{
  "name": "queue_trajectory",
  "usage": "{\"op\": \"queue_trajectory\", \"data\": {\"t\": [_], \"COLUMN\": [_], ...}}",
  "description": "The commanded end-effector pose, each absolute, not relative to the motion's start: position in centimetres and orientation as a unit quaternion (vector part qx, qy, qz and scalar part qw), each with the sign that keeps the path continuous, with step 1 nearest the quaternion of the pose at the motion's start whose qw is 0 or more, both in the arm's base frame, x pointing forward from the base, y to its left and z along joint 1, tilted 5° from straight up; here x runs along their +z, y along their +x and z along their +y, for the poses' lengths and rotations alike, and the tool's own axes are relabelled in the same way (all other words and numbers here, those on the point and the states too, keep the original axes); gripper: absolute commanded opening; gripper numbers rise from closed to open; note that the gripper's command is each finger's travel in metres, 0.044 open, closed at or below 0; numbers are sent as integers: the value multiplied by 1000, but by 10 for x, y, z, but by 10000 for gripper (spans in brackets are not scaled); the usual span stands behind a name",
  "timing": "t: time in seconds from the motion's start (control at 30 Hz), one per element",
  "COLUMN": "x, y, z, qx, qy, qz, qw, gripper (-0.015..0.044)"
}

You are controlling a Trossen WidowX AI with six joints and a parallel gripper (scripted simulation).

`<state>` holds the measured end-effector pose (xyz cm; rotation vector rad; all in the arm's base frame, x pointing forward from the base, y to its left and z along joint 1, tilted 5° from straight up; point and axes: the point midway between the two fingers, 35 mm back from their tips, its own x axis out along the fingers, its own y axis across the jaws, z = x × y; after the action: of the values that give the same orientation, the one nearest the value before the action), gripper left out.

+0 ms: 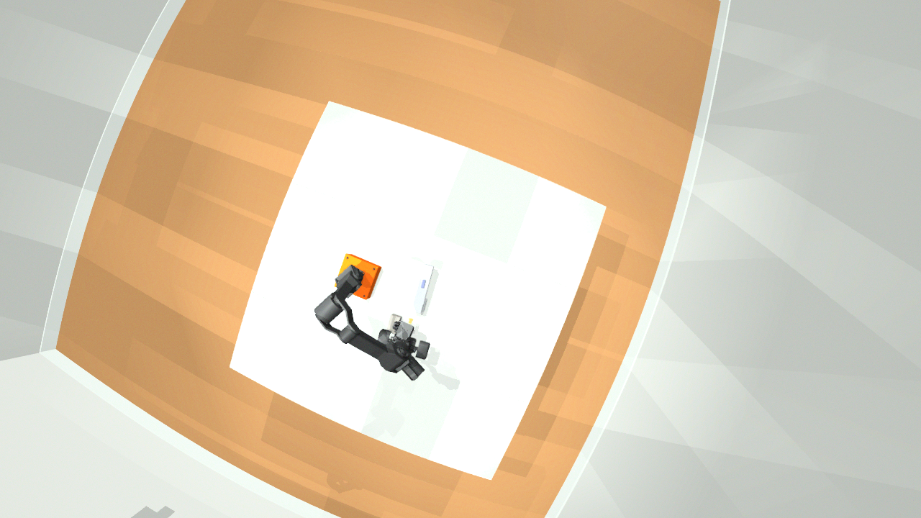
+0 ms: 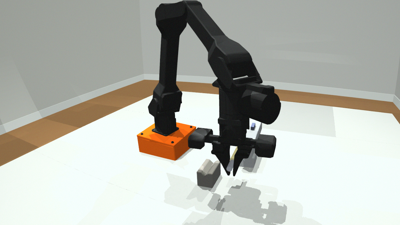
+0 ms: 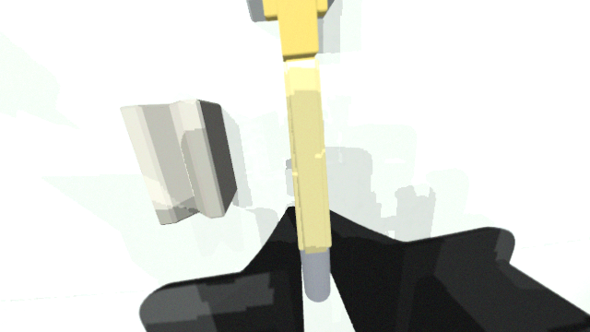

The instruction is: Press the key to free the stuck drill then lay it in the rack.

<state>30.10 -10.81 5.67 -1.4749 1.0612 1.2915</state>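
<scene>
My gripper [image 2: 231,173] [image 3: 302,211] is shut on the drill [image 2: 233,156] [image 3: 306,138], a long pale-yellow bar with a rounded grey tip and a wider yellow part at the top of the wrist view. The fingers hold it near the grey tip, above the table. Its far end runs out of the wrist view, so I cannot tell whether it is clear of the block. The white block [image 1: 424,297] [image 2: 255,134] carries a small blue key [image 1: 423,283] [image 2: 252,126]. The beige-grey rack [image 2: 206,180] [image 3: 161,138] has an empty V groove and stands left of the drill in the wrist view.
The orange base box [image 1: 369,283] [image 2: 156,150] of the arm stands left of the block in the top and exterior views. The arm covers part of the block and drill in the exterior view. Shadows lie across the white table top [image 1: 360,167] [image 2: 83,201].
</scene>
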Motion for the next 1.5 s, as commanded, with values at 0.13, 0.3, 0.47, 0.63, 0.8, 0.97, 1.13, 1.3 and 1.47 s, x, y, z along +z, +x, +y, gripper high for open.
{"op": "queue_trajectory", "data": {"t": [0.13, 0.3, 0.47, 0.63, 0.8, 0.97, 1.13, 1.3, 1.47], "x": [61, 62, 62, 62, 62, 61, 61, 61, 61], "y": [303, 303, 302, 292, 285, 277, 269, 260, 252], "z": [-107, -107, -108, -113, -118, -123, -128, -132, -136], "qx": [519, 519, 519, 520, 520, 520, 520, 520, 520], "qy": [-595, -595, -595, -595, -595, -595, -595, -594, -594], "qz": [425, 425, 425, 426, 426, 426, 426, 427, 427], "qw": [442, 442, 442, 442, 442, 441, 441, 441, 440], "gripper": [0, 0, 0, 0, 0, 0, 0, 0, 0]}}
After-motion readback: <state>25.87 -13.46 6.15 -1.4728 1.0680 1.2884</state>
